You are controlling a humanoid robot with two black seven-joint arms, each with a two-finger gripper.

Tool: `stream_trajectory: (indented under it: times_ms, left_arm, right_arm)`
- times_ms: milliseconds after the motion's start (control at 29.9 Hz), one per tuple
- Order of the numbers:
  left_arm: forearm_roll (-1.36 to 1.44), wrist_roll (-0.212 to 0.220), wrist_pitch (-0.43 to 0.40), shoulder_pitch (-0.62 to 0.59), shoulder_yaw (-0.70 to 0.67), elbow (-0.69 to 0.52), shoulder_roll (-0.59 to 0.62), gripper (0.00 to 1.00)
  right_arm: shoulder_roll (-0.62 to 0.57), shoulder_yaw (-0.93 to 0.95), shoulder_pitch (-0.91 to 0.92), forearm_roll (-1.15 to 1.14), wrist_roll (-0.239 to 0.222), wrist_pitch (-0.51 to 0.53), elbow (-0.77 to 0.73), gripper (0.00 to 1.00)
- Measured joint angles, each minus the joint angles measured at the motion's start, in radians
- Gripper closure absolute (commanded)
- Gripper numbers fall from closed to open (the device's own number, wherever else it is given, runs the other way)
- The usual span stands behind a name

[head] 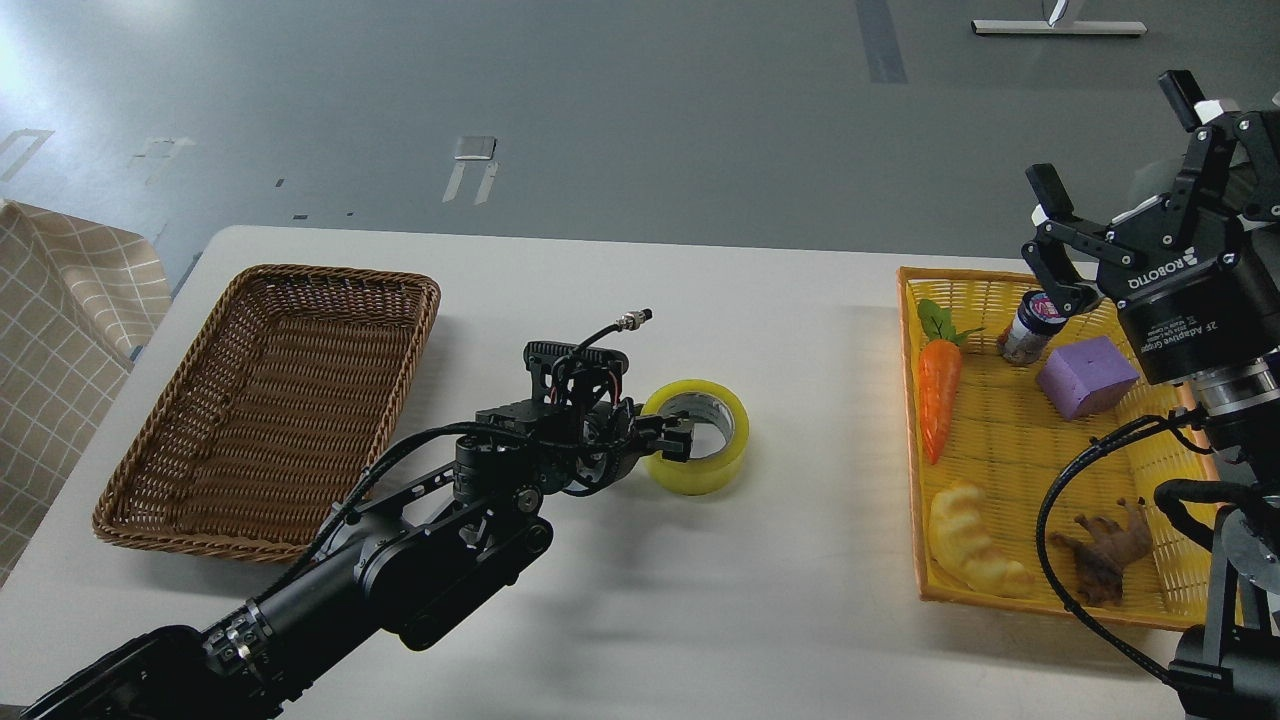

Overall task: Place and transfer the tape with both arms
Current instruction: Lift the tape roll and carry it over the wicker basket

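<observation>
The brown basket (265, 400) sits at nine o'clock. The left gripper (672, 437) straddles the tape (700, 437) wall mid-surface; whether its fingers pinch yet, I cannot tell. Squeeze firmly before lifting. The right gripper (1115, 160) hangs wide open, empty, at two o'clock.

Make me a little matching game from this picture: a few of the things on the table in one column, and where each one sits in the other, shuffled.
Things:
1. tape
2. carrot toy
3. purple block
4. brown wicker basket

Places:
A. in the yellow tray, along its left side
B. on the table's left part, holding nothing
C. mid-table, at the left gripper
D. in the yellow tray, near the raised right gripper

Pairs: 1-C, 2-A, 3-D, 4-B
</observation>
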Motion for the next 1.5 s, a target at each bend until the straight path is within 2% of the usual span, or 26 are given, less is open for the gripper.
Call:
stream_trajectory:
  times_ms: [334,468,869,1236,1370,1437,1504]
  left_arm:
    - [-0.018,-0.001,0.0,-0.023,0.0,-0.002,0.012,0.85]
    - [-0.026,0.001,0.0,-0.03,-0.001,-0.006,0.013,0.94]
    - [-0.075,0.0,0.0,-0.063,-0.001,-0.036,0.036,0.94]
    - [-0.207,0.012,0.0,-0.197,-0.014,-0.198,0.195,0.94]
    - [-0.301,0.013,0.0,-0.266,-0.019,-0.241,0.321,0.94]
    - [-0.343,0.013,0.0,-0.289,-0.02,-0.255,0.393,0.99]
    - [-0.389,0.011,0.0,-0.301,-0.02,-0.282,0.473,1.0]
  right_arm:
    - [0.0,-0.001,-0.008,0.0,0.0,0.0,0.001,0.0]
    - [0.0,-0.003,-0.008,0.0,0.0,0.0,0.002,0.0]
    - [0.0,-0.003,-0.024,-0.001,0.0,0.0,0.002,0.0]
    - [0.0,-0.001,-0.011,-0.002,-0.001,0.0,-0.003,0.0]
    - [0.0,-0.001,-0.011,-0.002,-0.001,0.0,-0.003,0.0]
    - [0.0,-0.001,-0.009,-0.002,-0.001,0.0,-0.003,0.0]
    - [0.0,-0.001,-0.007,-0.002,-0.001,0.0,-0.003,0.0]
